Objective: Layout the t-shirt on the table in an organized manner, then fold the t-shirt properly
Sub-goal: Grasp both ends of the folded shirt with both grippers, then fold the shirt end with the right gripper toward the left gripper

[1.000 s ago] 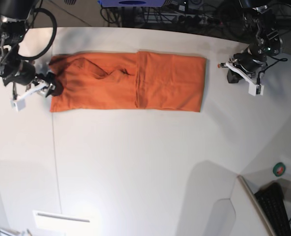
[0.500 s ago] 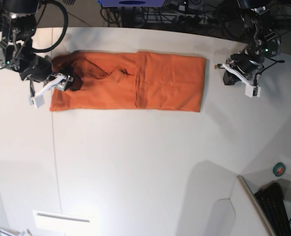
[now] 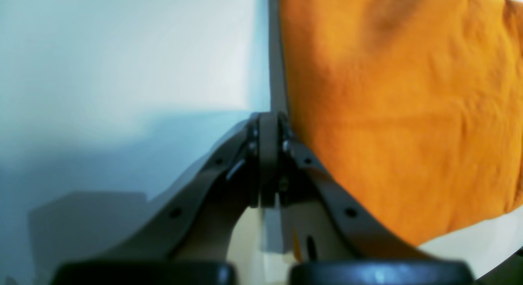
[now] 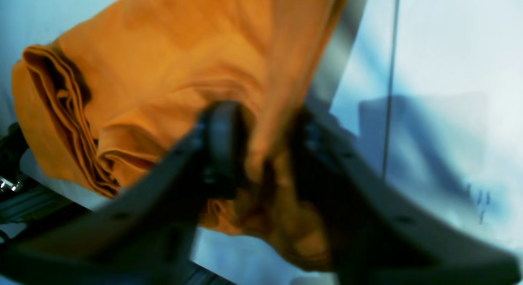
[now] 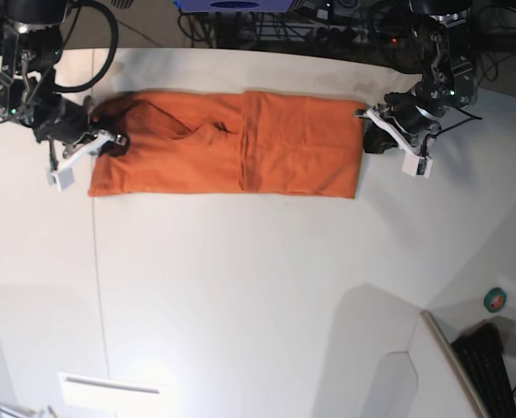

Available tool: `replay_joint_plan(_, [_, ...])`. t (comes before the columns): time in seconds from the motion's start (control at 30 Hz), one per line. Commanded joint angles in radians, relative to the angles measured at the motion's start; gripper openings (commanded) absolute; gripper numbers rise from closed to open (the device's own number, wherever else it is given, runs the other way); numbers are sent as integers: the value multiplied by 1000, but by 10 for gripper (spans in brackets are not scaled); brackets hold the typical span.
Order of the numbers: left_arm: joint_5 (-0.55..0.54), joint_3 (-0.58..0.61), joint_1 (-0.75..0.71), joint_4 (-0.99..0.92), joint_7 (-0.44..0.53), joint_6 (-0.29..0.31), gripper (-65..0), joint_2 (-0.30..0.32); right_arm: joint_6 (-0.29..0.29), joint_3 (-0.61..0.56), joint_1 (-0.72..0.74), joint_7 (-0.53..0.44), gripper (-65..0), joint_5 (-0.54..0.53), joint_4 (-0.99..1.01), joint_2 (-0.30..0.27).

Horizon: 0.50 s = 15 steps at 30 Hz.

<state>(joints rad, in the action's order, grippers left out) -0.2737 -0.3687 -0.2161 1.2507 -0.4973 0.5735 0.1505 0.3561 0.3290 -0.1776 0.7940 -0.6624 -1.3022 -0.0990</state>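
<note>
The orange t-shirt [image 5: 302, 144] lies as a long folded rectangle across the far half of the white table [image 5: 258, 287]. At its left end in the base view, my right gripper [image 5: 112, 144] sits on the bunched corner. In the right wrist view its fingers [image 4: 220, 142] have orange cloth [image 4: 163, 72] between them, still closing on it. My left gripper [image 5: 369, 139] is at the shirt's right edge. Seen from the left wrist, its jaws [image 3: 267, 125] are pressed together with nothing between them. They rest on the table just beside the cloth's edge [image 3: 388, 113].
A thin dark seam [image 5: 99, 279] runs down the table's left side. A grey-white panel with a slot [image 5: 110, 387] lies at the front left. A green tape roll [image 5: 496, 300] and a keyboard [image 5: 489, 366] sit at the lower right. Cables run behind the table.
My right gripper moved onto the shirt's left end and began closing on the cloth. My left arm travelled left from the table's right side to the shirt's right edge, staying shut.
</note>
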Motion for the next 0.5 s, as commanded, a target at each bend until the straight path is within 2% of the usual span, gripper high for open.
replay_joint_plan(0.0, [14,12,4,8,-19,-7,-650,7,5,8,13,-11,-605,-13,-12,-9])
replay_joint_plan(0.03, [14,21,5,8,-19,-7,-650,7,4,8,19,-12,-650,-13,-12,-8])
replay_joint_plan(0.27, [14,141,34,8,-22,-10,-650,8,-4,-1,31,-31,-650,-12,-35,-11])
replay_joint_plan(0.37, [14,188,42,8,-22,-10,-650,1,-79,-3,20,-28,-650,-10,-89,-11])
replay_joint_plan(0.47, [18,208,65,4,-24,-11,-650,-27,-110,-32,0,-28,-650,-10,-153,-14])
